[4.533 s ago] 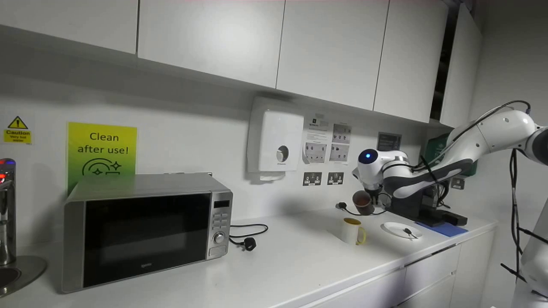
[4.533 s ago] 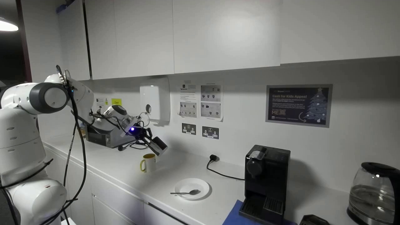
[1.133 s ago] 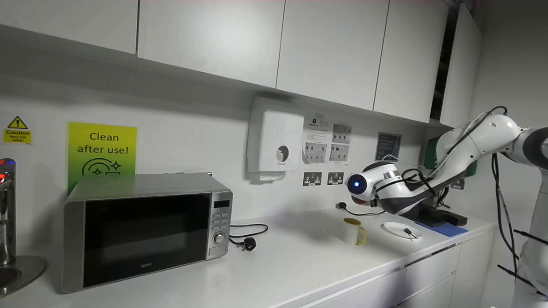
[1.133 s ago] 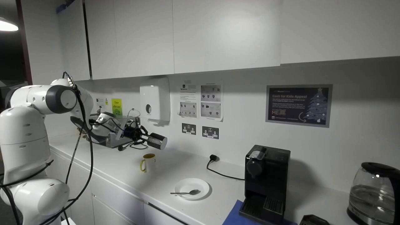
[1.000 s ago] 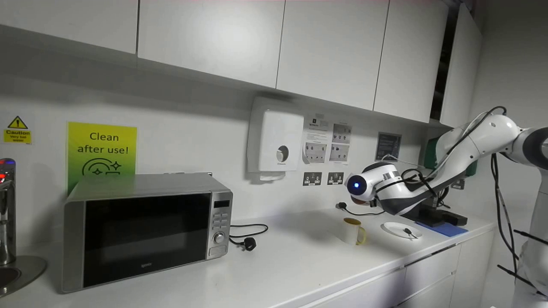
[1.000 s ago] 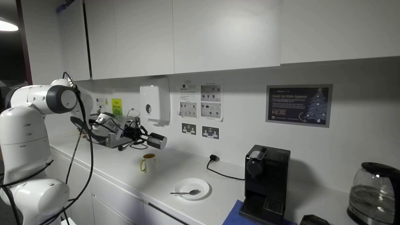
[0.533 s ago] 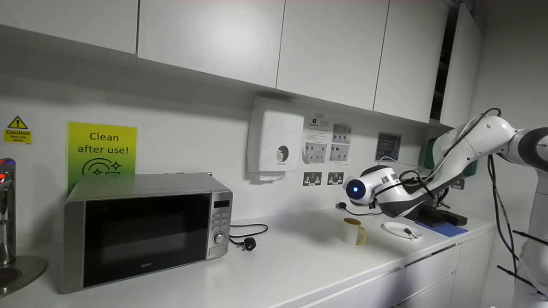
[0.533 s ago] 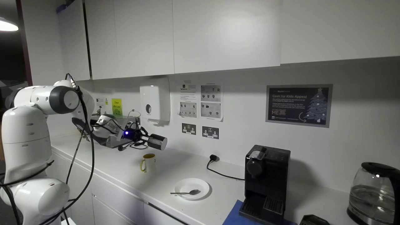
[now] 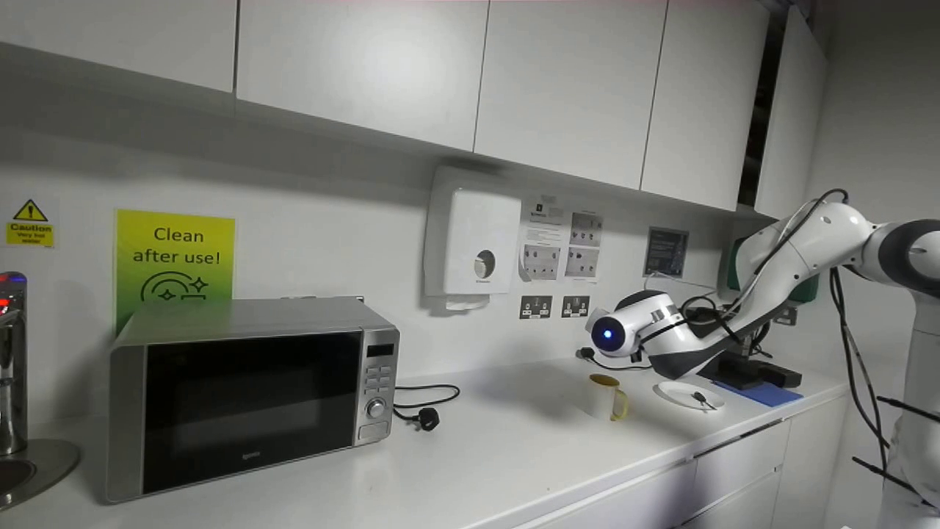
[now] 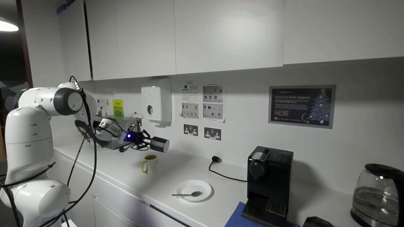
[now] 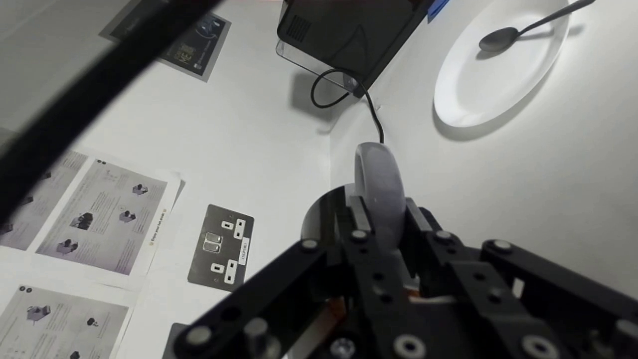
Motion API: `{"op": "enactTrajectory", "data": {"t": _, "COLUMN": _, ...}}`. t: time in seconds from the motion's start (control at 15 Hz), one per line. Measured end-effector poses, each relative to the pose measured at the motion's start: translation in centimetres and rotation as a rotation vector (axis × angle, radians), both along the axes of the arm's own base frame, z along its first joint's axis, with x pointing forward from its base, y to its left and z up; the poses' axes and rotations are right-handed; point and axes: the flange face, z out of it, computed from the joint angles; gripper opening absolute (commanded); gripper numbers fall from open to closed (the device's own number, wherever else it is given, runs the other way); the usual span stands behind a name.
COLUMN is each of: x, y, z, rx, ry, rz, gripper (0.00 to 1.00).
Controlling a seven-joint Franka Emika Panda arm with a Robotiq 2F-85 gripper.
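While the tool grips it, the dark mug hangs sideways; a plate lies near.

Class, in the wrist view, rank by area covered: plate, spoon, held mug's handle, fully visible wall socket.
1. Plate: largest, though cut off by the frame.
2. Mug handle and wall socket: too alike to rank.
3. Spoon: smallest.
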Motion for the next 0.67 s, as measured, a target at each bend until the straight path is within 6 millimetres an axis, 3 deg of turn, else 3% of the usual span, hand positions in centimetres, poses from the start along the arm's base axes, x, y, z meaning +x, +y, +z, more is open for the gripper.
{"op": "enactTrajectory", "data": {"t": 0.67, "x": -0.14, "y": 0.63, "z": -0.51, "rx": -0.036, "ry": -0.002, "rz": 0.031, "gripper": 0.05}}
